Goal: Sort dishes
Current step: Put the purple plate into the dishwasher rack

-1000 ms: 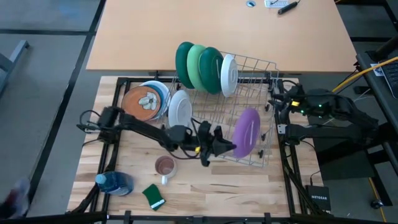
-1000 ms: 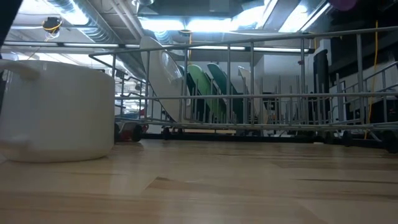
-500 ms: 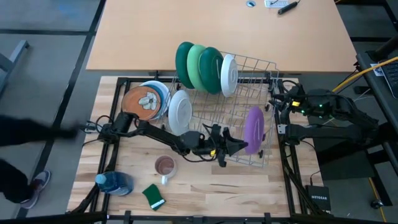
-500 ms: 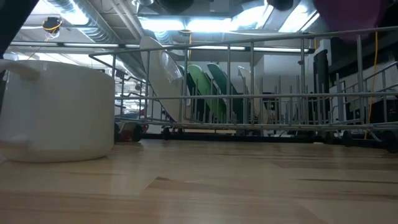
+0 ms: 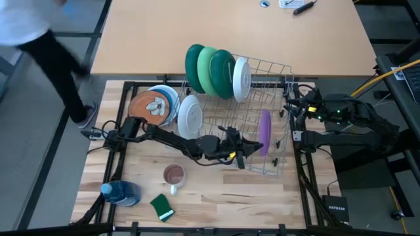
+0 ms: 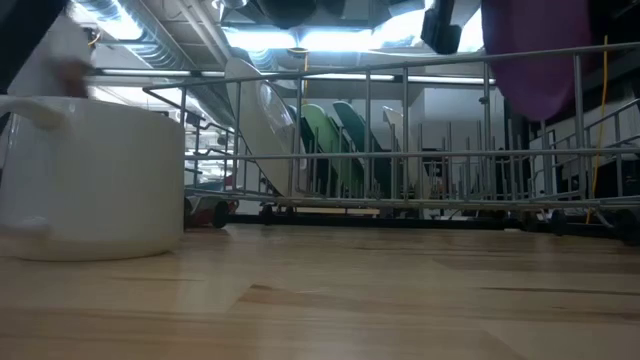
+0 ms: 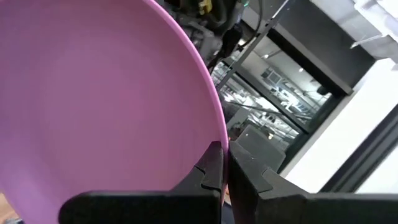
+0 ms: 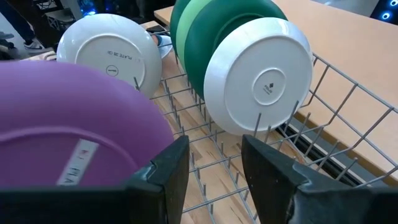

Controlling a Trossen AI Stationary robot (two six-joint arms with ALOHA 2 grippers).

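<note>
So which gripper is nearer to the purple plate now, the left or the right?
Left. The left gripper is shut on the purple plate's rim, holding it upright in the dish rack. The right gripper waits open beside the rack, apart from the plate.

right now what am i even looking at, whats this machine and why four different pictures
It is a robot with two dark arms at a wooden table, sorting dishes into a wire rack. One camera looks straight down, one sits at table height, and one rides on each wrist. The left gripper is shut on a purple plate, holding it on edge in the rack. The right gripper waits open by the rack. Green plates and white plates stand in the rack. A mug, sponge and bottle sit nearby.
</note>
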